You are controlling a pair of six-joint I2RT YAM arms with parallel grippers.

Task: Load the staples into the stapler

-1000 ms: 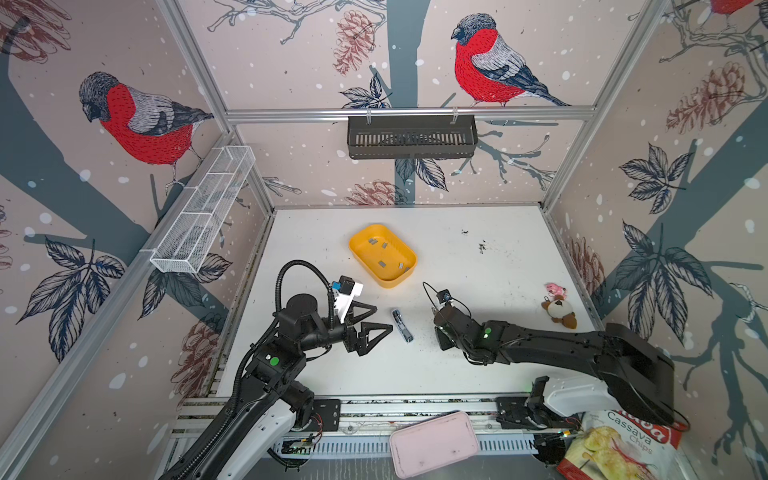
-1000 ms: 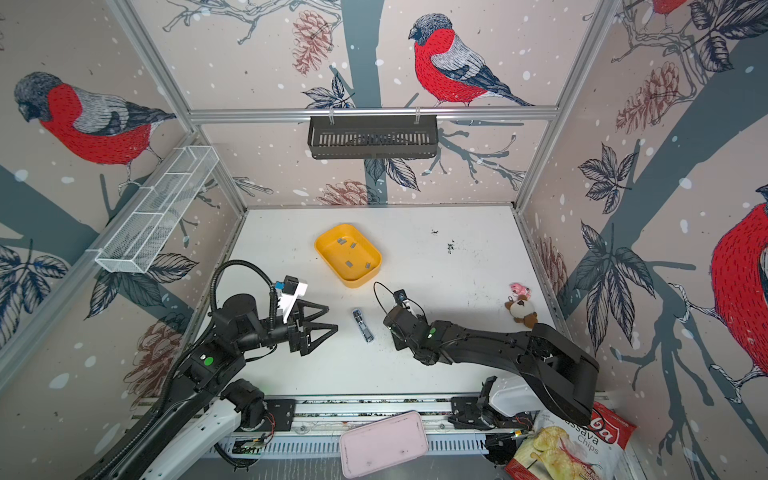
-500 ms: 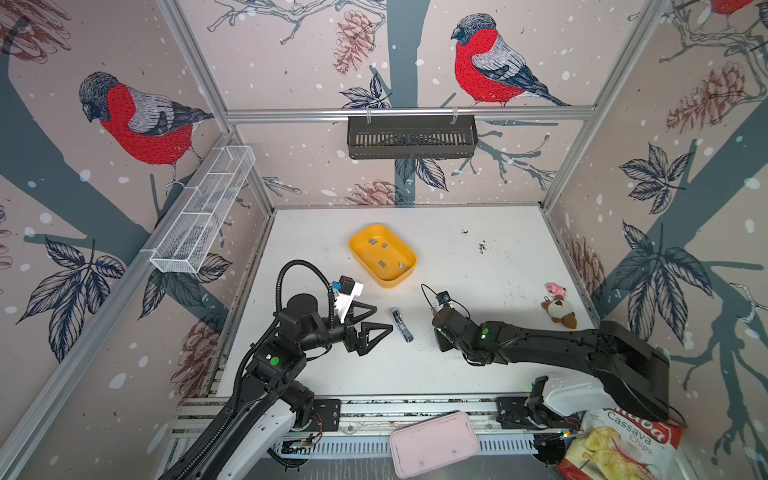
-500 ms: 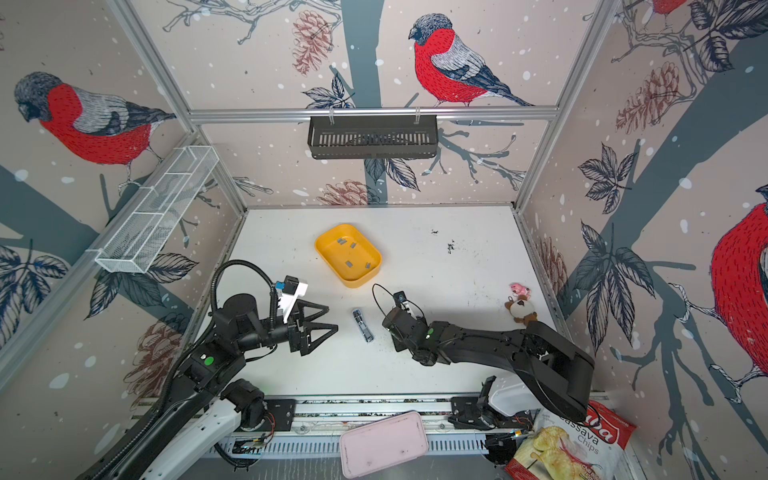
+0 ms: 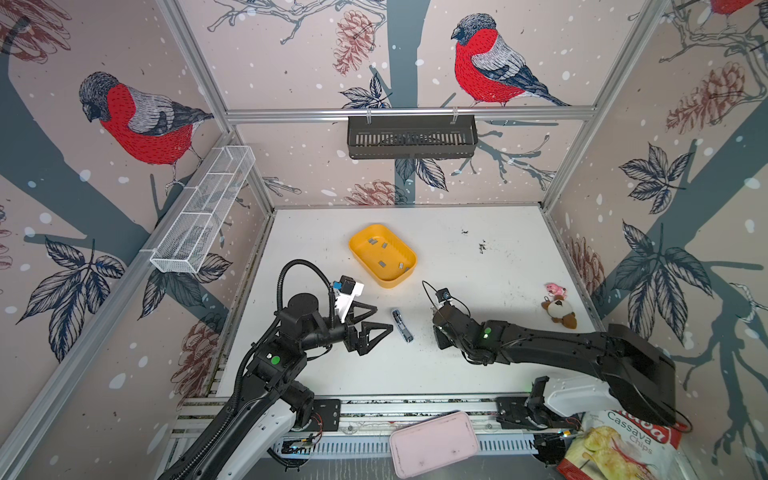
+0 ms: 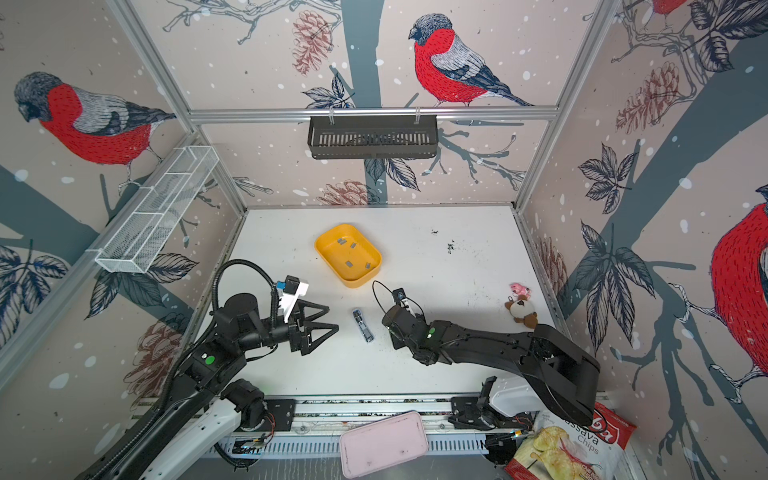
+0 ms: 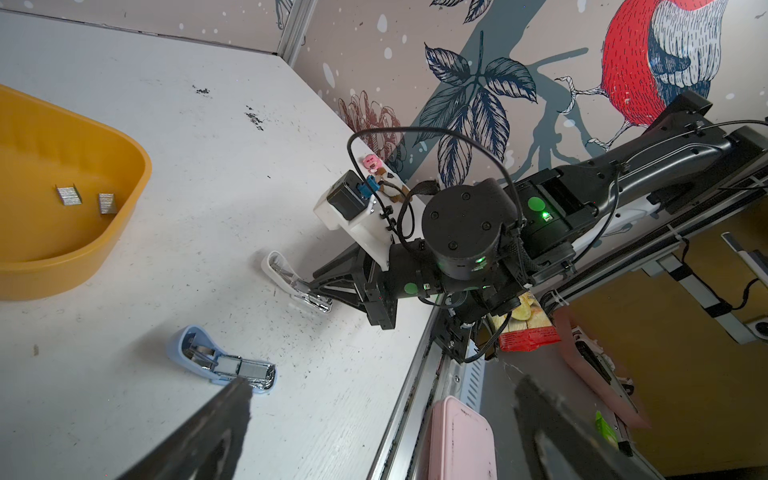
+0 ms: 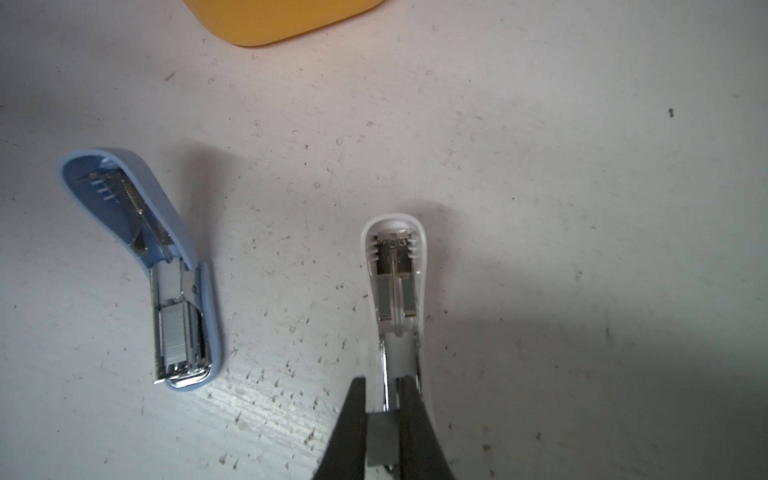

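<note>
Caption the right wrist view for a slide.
Right gripper holds staples at the open white stapler; blue stapler alongside, loaded.

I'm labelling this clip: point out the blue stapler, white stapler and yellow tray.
blue stapler [image 8: 174, 291]: right wrist view, beside its hinge.
white stapler [image 8: 395, 291]: right wrist view, metal inside its open top.
yellow tray [image 5: 390, 281]: a top view, its near wall.

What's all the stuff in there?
tray: one, yellow, mid-table
staples: four or more, grey, in tray
staple strip: one, grey, in right gripper
blue stapler: one, blue, near tray
white stapler: one, white, at right gripper
plush: one, brown-white, right side
toy: one, pink, beside plush
box: one, pink, front edge
chips bag: one, red, front right
basket: one, black, back rail
rack: one, white, left wall
left gripper: black, open
right gripper: black, shut on staple strip
</note>
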